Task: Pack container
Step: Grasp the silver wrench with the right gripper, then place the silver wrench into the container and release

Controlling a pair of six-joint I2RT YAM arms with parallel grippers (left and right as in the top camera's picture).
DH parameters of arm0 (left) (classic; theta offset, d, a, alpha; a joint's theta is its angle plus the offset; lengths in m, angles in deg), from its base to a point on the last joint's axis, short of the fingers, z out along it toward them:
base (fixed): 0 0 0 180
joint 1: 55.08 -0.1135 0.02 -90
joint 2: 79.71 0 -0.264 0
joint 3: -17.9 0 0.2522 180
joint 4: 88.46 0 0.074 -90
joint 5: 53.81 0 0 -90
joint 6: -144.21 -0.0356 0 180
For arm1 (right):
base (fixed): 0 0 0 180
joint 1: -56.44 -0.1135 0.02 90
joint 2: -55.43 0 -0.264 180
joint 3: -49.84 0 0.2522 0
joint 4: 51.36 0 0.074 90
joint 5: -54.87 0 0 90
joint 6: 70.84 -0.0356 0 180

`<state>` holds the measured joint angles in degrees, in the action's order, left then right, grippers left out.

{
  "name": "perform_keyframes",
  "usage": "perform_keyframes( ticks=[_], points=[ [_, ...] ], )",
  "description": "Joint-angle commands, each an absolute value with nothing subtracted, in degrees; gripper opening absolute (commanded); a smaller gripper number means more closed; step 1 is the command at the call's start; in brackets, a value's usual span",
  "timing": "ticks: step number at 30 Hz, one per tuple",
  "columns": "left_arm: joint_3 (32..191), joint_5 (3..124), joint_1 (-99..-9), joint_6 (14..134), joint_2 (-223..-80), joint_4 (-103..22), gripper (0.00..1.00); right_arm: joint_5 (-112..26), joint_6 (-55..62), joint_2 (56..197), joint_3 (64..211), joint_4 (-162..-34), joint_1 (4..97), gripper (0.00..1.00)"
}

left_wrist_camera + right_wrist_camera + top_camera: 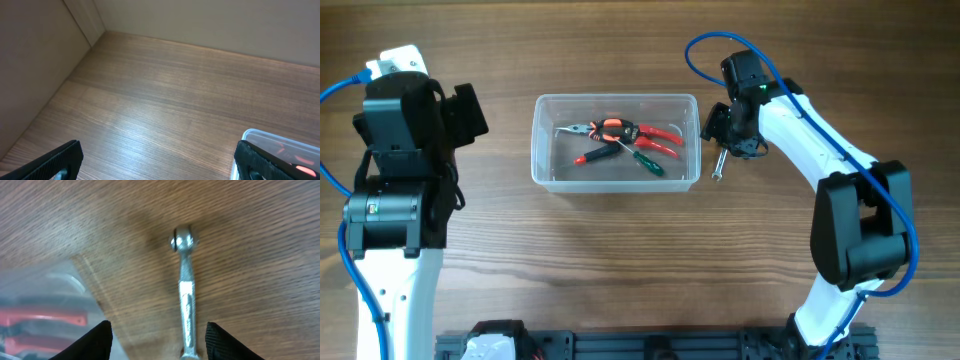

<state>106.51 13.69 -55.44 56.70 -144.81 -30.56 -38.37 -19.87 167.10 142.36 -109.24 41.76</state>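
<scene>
Where the right arm (790,120) bends in from the right side, its jaws hang low over the worktop (620,260), just off the right end of the container (542,140).

Container: clear tub, mid-worktop, long side running left to right in the overhead view, between the two arms. Inside, lying loose on its floor:
- orange-and-black pliers (610,128)
- red-handled pliers (658,136)
- red screwdriver (590,157)
- green screwdriver (648,163)

The tools overlap near the middle.

Right jaws: part open, gripping nothing. In the wrist view the two dark fingers (97,342) stand either side of a metal wrench (186,290). The wrench lies flat on the wood, round head pointing away from the camera, shaft nearer the finger on the right of that view. No contact visible between fingers and wrench. A strip of bare wood separates the wrench from the container wall (60,285), which shows blurred, red handles behind it.

Left arm (400,150): at the left side, beside the container's left end, not touching it. Left jaws: wide open, empty. Its fingers (55,162) sit at the bottom corners of the wrist view, bare wood between them. A container corner (260,134) shows at lower right.
</scene>
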Motion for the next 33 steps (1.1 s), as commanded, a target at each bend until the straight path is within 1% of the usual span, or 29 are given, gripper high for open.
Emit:
perform_keyframes(
  ticks=[1,2,5,8,18,21,23,24,28,33],
  points=[
    [107.0,13.2,-55.7,56.8,-145.1,-30.6,1.00,-34.3,-19.5,169.9,141.7,-108.4,42.6,0.56],
    [107.0,13.2,-55.7,56.8,-145.1,-30.6,1.00,-34.2,-17.9,170.2,141.7,-108.5,43.1,0.53],
    [107.0,13.2,-55.7,56.8,-145.1,-30.6,1.00,-34.0,-15.2,170.7,141.5,-108.5,44.2,0.51],
    [107.0,13.2,-55.7,56.8,-145.1,-30.6,1.00,-33.8,-15.3,170.9,141.5,-108.5,45.0,0.41],
    [107.0,13.2,-55.7,56.8,-145.1,-30.6,1.00,-33.8,-15.3,175.1,141.5,-108.2,45.1,0.37],
    [107.0,13.2,-55.7,56.8,-145.1,-30.6,1.00,-33.8,-15.2,175.8,141.5,-108.1,45.1,0.20],
    [107.0,13.2,-55.7,56.8,-145.1,-30.6,1.00,-33.9,-15.1,175.8,141.5,-107.9,45.1,0.07],
    [107.0,13.2,-55.7,56.8,-145.1,-30.6,1.00,-33.9,-15.1,175.8,141.5,-107.9,45.1,0.04],
    [107.0,13.2,-55.7,56.8,-145.1,-30.6,1.00,-35.4,-8.7,175.4,142.2,-108.4,45.1,0.04],
    [107.0,13.2,-55.7,56.8,-145.1,-30.6,1.00,-35.0,-4.5,170.9,144.6,-110.9,45.1,0.04]
  ],
)
